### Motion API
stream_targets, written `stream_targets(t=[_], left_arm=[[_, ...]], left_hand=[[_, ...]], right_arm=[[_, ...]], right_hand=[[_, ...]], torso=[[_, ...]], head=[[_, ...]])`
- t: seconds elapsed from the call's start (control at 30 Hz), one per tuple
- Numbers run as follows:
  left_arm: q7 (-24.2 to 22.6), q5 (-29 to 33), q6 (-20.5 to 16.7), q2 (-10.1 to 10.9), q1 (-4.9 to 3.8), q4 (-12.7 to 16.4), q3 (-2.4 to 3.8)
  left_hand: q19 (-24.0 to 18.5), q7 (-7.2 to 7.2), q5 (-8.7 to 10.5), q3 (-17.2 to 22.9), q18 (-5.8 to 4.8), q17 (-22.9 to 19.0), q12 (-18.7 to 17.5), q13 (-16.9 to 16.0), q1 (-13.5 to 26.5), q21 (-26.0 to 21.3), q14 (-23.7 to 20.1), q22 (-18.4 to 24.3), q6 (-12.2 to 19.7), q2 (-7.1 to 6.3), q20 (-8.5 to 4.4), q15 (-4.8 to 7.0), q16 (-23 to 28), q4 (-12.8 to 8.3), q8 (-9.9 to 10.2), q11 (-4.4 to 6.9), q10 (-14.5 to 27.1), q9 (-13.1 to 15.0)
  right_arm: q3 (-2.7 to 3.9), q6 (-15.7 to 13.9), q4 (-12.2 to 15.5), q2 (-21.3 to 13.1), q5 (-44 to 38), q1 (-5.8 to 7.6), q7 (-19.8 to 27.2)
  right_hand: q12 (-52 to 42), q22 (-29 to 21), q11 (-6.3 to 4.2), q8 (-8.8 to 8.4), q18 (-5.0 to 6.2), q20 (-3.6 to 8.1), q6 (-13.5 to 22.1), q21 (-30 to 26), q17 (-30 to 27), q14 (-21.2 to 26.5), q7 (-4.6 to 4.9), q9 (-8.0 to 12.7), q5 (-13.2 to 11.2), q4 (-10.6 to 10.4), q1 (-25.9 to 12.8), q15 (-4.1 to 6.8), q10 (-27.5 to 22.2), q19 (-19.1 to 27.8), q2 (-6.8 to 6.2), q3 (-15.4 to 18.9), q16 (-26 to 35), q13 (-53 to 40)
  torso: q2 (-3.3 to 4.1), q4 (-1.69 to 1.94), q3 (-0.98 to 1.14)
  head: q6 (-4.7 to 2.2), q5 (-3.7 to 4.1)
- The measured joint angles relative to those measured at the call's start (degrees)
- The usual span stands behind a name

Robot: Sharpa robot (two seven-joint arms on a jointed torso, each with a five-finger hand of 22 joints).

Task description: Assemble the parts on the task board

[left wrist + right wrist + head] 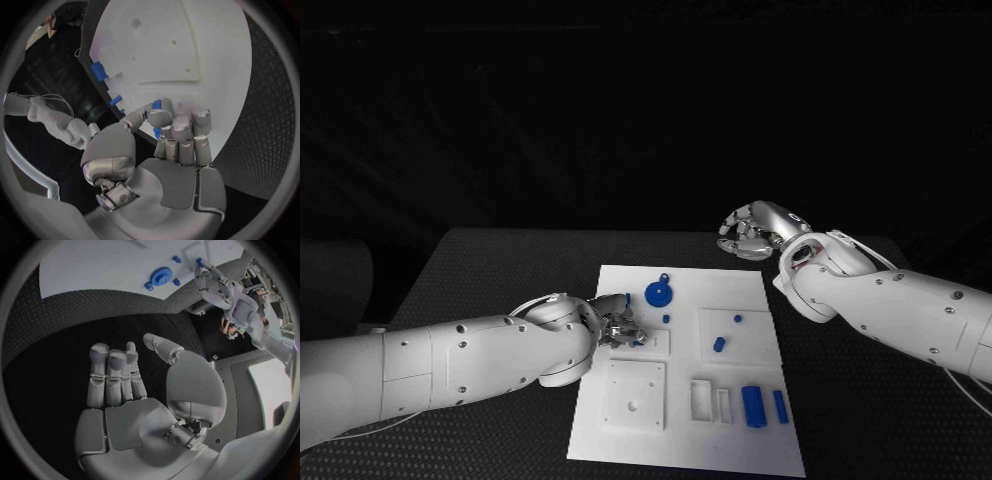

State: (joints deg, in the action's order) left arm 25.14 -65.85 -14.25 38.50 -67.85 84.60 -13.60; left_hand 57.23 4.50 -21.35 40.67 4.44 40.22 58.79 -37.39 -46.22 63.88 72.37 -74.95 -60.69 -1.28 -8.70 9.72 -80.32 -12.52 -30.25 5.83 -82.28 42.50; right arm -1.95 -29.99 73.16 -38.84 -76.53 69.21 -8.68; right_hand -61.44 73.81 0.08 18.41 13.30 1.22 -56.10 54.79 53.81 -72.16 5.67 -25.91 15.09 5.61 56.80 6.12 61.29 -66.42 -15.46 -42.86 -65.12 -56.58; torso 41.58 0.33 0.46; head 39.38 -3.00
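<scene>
Several blue parts (754, 405) lie loose on the task board (733, 440), so most of the assembly looks undone, while the left hand (617, 328) pinches a small blue part (157, 104) at the board's left side and the right hand (759, 230), empty with fingers apart, hovers beyond its far edge.

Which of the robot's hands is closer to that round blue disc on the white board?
Left. The left hand works on the task board just below the round blue disc, while the right hand hangs off the board, beyond its far right corner.
</scene>
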Motion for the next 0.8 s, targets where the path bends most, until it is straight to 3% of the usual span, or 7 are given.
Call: stream_targets(t=[0.2,0.3,0.37,0.6,0.8], left_arm=[[0.01,0.17,0.03,-0.22,0.00,-0.22,-0.01],[0.02,0.25,0.16,-0.27,-0.04,-0.34,0.00],[0.02,0.30,0.30,-0.30,-0.04,-0.43,0.00],[0.06,0.43,0.65,-0.36,-0.04,-0.63,0.00],[0.15,0.51,0.87,-0.48,0.06,-0.70,-0.10]], left_hand=[[0.00,-0.02,0.60,-0.51,0.00,-0.11,0.00,0.11,0.37,0.00,0.00,0.01,-0.02,0.37,0.00,0.00,0.00,0.36,-0.17,0.00,0.00,0.00],[0.00,-0.34,3.94,-1.11,0.01,-0.26,0.15,0.31,0.63,0.00,0.01,0.01,-0.34,0.82,0.00,0.01,-0.27,1.87,-0.21,0.00,0.00,-0.12],[0.00,-0.42,5.02,-1.06,0.01,-0.26,0.29,0.31,0.59,0.00,0.02,0.01,-0.43,0.92,0.00,0.03,-0.27,2.37,-0.21,0.00,0.00,-0.18],[0.00,-0.76,5.90,-1.62,0.01,-0.37,0.62,0.39,1.47,0.00,0.21,0.02,-0.79,1.54,0.00,0.44,-0.49,4.06,-0.21,0.01,0.00,-0.31],[0.00,-1.94,6.55,-1.71,0.02,-0.40,0.62,0.45,3.31,0.00,0.61,0.02,-2.80,1.08,0.00,1.03,-0.71,4.74,-0.38,0.16,0.11,-0.55]], right_arm=[[0.00,0.01,-0.02,0.09,0.01,-0.01,0.00],[0.00,0.01,-0.04,0.09,0.01,-0.02,0.00],[0.00,0.01,-0.04,0.09,0.01,-0.02,0.01],[0.00,0.03,-0.08,0.10,0.02,-0.02,0.01],[0.00,0.03,-0.11,0.12,0.03,-0.04,0.01]], right_hand=[[0.00,0.00,-0.18,0.00,0.00,0.00,0.00,0.00,0.00,0.00,0.00,0.00,0.00,0.00,0.00,0.00,-0.17,0.00,0.00,0.00,0.00,0.00],[0.00,-0.01,-0.18,0.00,0.00,0.00,0.00,0.00,0.00,0.00,0.00,0.01,0.00,0.00,0.00,0.00,-0.17,0.00,0.00,0.00,0.00,0.00],[-0.09,0.01,-0.19,0.00,0.00,0.00,0.00,0.00,-0.01,0.00,0.00,0.01,0.00,0.00,0.00,0.00,-0.17,0.00,0.00,0.00,0.00,0.00],[-0.23,0.05,-0.19,0.00,0.00,0.00,0.00,0.00,-0.01,0.00,-0.01,0.01,0.00,0.00,0.00,0.00,-0.17,0.00,0.00,0.00,0.00,0.00],[-0.23,0.04,-0.19,0.00,0.00,0.00,-0.01,0.00,-0.01,0.00,-0.01,0.01,0.00,0.00,0.00,0.00,-0.16,0.00,0.00,0.00,0.00,-0.01]], torso=[[0.01,0.00,0.01],[0.01,-0.01,0.01],[0.01,-0.02,0.02],[0.01,-0.03,0.02],[0.01,-0.03,0.03]], head=[[-0.03,-0.04],[-0.03,-0.08],[-0.03,-0.08],[0.05,-0.08],[0.06,-0.09]])
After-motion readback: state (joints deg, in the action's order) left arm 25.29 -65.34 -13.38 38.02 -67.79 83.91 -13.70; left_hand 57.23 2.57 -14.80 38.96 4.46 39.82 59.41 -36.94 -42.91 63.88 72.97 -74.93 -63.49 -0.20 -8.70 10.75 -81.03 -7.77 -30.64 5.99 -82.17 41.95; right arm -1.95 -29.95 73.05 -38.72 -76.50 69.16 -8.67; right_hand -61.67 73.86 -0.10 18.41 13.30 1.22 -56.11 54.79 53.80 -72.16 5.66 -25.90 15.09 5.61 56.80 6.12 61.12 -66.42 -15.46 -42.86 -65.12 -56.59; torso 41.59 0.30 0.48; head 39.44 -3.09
